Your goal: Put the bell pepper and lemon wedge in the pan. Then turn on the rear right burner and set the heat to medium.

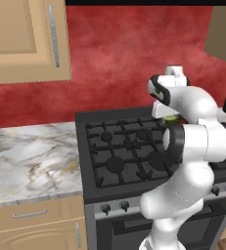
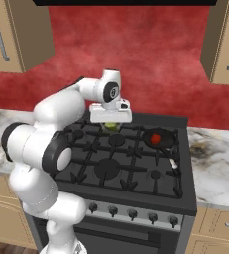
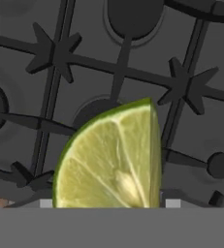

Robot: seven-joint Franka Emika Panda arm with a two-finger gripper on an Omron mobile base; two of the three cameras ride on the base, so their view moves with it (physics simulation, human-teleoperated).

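Note:
My gripper (image 2: 110, 122) hangs over the rear middle of the stove, shut on the lemon wedge (image 2: 110, 127). In the hand view the yellow-green lemon wedge (image 3: 111, 162) sits between the fingers with its cut face toward the camera, above the black grates. From the left base view the lemon wedge (image 1: 171, 117) peeks out beside the arm. The pan (image 2: 169, 137), small and black, rests on the rear right burner, to the right of the gripper, with its grey handle (image 2: 174, 161) pointing toward the front. The red bell pepper (image 2: 155, 138) lies inside the pan.
The black stove top (image 2: 116, 163) carries several burner grates, and a row of knobs (image 2: 132, 214) lines its front panel. Marble counters (image 1: 31, 156) flank the stove on both sides. Wooden cabinets (image 1: 26, 39) hang above, against a red wall.

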